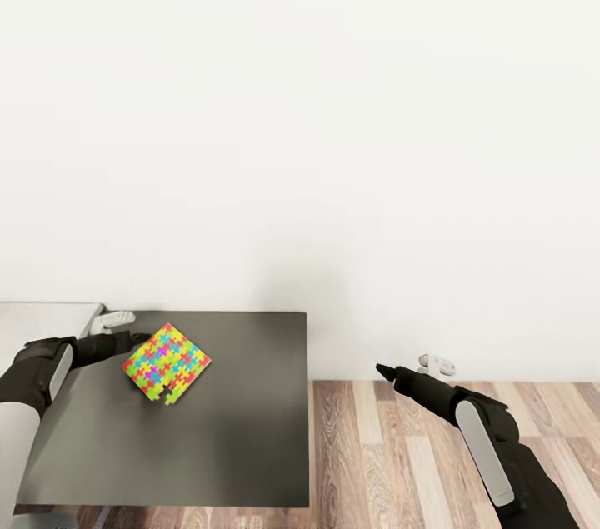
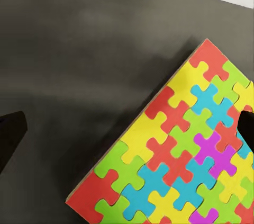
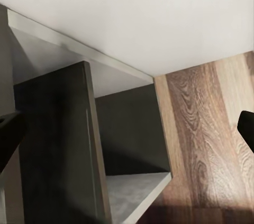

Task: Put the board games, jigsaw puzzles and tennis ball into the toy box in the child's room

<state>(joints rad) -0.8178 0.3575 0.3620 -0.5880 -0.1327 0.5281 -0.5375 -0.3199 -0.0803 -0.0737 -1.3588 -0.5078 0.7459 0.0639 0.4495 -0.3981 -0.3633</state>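
Well, the left arm runs off the frame edge in the head view, and the right gripper's [image 1: 385, 371] tips blur to one dark point there, so its state is anyone's guess. Left gripper [image 1: 143, 337] sits at the jigsaw puzzle's [image 1: 167, 363] far-left edge, fingers [image 2: 10, 136] spread wide, one tip over the colourful pieces, grasping nothing. Puzzle lies flat, turned diamond-wise, on the dark table [image 1: 250, 412]. White wall [image 1: 333, 137] behind, wood-plank floor [image 1: 392, 446] to the right.
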